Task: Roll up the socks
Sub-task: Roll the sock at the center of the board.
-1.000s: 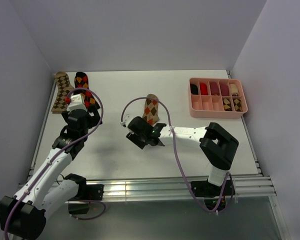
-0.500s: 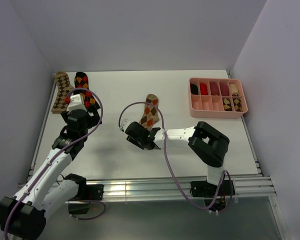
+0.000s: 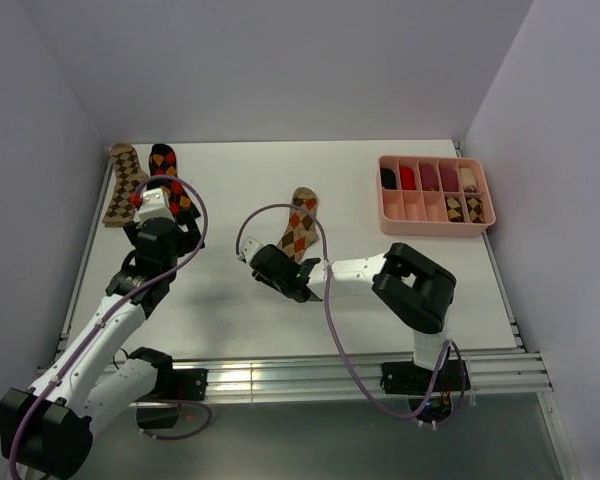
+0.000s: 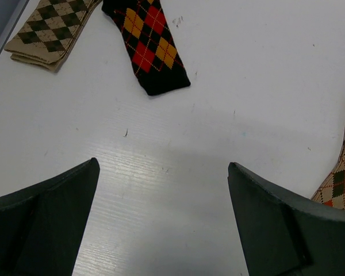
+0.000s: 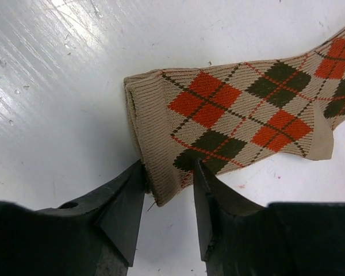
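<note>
The beige-brown-orange sock (image 3: 300,220) lies flat mid-table. My right gripper (image 3: 286,270) is at its near cuff end. In the right wrist view the gripper (image 5: 168,175) is closing on the corner of the ribbed cuff (image 5: 152,144), and the sock (image 5: 241,115) stretches away to the right. The black-red-orange sock (image 3: 164,160) and the tan-brown-cream sock (image 3: 123,180) lie side by side at the far left. My left gripper (image 3: 156,205) hovers just near of them, open and empty (image 4: 162,164). Its view shows the black-red-orange sock (image 4: 146,49) and the tan sock (image 4: 49,29).
A pink compartment tray (image 3: 384,195) stands at the far right and holds several rolled socks. White walls enclose the table on the left, back and right. A metal rail (image 3: 300,375) runs along the near edge.
My right arm folded in and its gripper shifted slightly left and nearer, and the sock still lies slanted. The left arm has barely moved.
</note>
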Robot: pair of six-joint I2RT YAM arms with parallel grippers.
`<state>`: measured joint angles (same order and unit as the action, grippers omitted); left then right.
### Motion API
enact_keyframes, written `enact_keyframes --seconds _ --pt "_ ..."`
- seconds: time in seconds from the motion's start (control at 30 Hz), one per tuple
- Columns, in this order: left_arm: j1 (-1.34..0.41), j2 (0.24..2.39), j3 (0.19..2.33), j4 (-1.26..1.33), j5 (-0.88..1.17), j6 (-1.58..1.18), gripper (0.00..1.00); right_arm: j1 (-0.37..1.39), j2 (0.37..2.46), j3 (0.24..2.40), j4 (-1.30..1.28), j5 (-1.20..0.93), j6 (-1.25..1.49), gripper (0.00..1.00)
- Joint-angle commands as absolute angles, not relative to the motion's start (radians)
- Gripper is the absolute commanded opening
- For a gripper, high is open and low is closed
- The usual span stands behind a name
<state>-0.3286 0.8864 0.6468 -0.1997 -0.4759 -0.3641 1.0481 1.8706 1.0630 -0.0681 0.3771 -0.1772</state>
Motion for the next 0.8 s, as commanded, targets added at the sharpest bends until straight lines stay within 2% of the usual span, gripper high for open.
enact_keyframes --seconds 0.0,0.1,0.13,0.27,0.53,0.77 --pt "-0.325 0.891 0.653 -0.166 -0.476 -0.382 0.99 1.057 1.893 1.043 -0.029 0.387 -0.186 0.44" --pt "-0.325 0.894 0.655 -0.166 -0.472 -0.382 0.99 1.057 1.885 1.06 -0.043 0.358 -0.178 0.28" --pt "-0.325 0.894 0.655 -0.167 -0.472 -0.382 0.99 1.057 1.881 1.066 -0.046 0.345 -0.172 0.19" --pt "-0.325 0.897 0.655 -0.166 -0.463 -0.387 0.99 1.051 1.847 1.109 -0.066 0.224 -0.12 0.02" --pt "-0.325 0.894 0.661 -0.216 -0.396 -0.472 0.99 0.967 1.815 1.147 -0.08 -0.047 0.046 0.0" --pt "-0.328 0.917 0.661 -0.267 -0.227 -0.624 0.95 0.839 1.847 1.158 -0.048 -0.343 0.176 0.0"
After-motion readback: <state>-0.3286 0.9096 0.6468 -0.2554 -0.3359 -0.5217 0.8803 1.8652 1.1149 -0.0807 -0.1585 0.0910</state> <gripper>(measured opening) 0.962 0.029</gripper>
